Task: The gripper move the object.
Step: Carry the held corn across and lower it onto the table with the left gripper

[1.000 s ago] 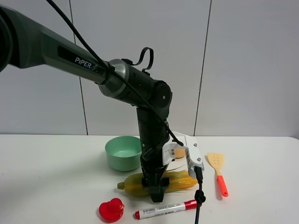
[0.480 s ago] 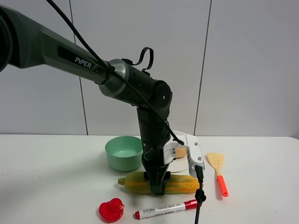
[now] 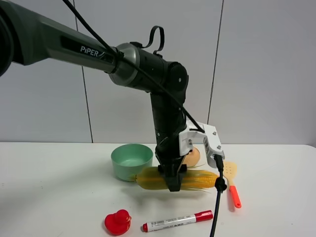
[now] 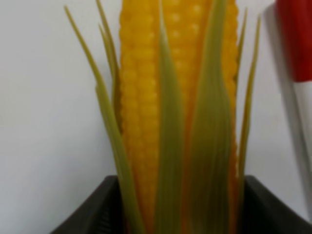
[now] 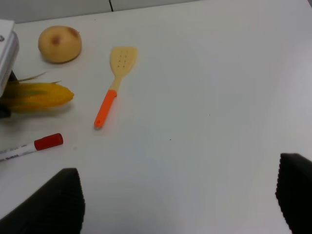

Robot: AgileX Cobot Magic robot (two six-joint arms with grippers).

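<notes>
My left gripper (image 3: 173, 181), black with a white bracket and a trailing cable, is shut across the middle of the ear of corn (image 3: 195, 179). It holds the corn level and a little above the table, just right of the green bowl (image 3: 131, 160). In the left wrist view the yellow kernels and green husk (image 4: 161, 97) fill the frame between the black jaws (image 4: 180, 209). The corn tip (image 5: 41, 95) also shows in the right wrist view. My right gripper (image 5: 175, 195) is open and empty over bare table; it is out of the exterior view.
A round tan fruit (image 3: 193, 157) lies behind the corn. A red marker (image 3: 177, 220) and a red toy duck (image 3: 117, 222) lie at the table's front. A wooden spatula with an orange handle (image 3: 231, 182) lies to the right.
My left gripper has risen with the corn, lifting it off the table and carrying it a little to the right. The marker, duck and spatula have not moved.
</notes>
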